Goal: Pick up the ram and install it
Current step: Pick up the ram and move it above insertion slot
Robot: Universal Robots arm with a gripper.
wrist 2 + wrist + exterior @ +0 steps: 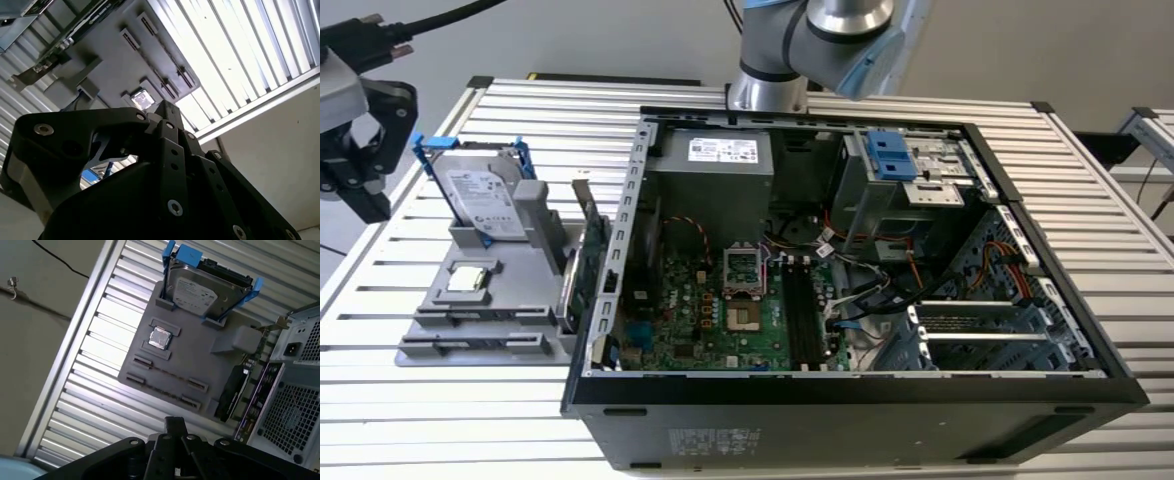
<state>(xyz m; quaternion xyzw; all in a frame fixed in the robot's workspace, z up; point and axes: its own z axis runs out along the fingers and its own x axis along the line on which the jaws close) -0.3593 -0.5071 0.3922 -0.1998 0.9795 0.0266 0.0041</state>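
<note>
Exterior view: an open computer case (854,400) lies on its side on the slatted table (440,425), with the motherboard (707,310) facing up inside. The arm base (781,50) stands just behind the case. A gray holder (500,260) sits just beside the case, on the exterior view's left. It carries a hard drive in a blue frame (480,195), propped up, and a small square chip (470,280). A green expansion card (591,250) stands upright between the holder and the case wall. The tool (360,170) hangs well apart from the case, out past the holder. How far open it is, and whether it holds anything, cannot be told. The ram can't be picked out for sure – not in the holder's grooves, nor among the dark memory slots on the motherboard.

First wrist view: the tool (172,447) is above the table with the holder (195,360) below it. The hard drive (205,290), the chip (161,337) and the card (247,370) show, the card next to the case's back panel (295,405).

Second wrist view: the tool's black body (165,165) is up close – the holder (115,60) and chip (143,100) lie beyond it.
</note>
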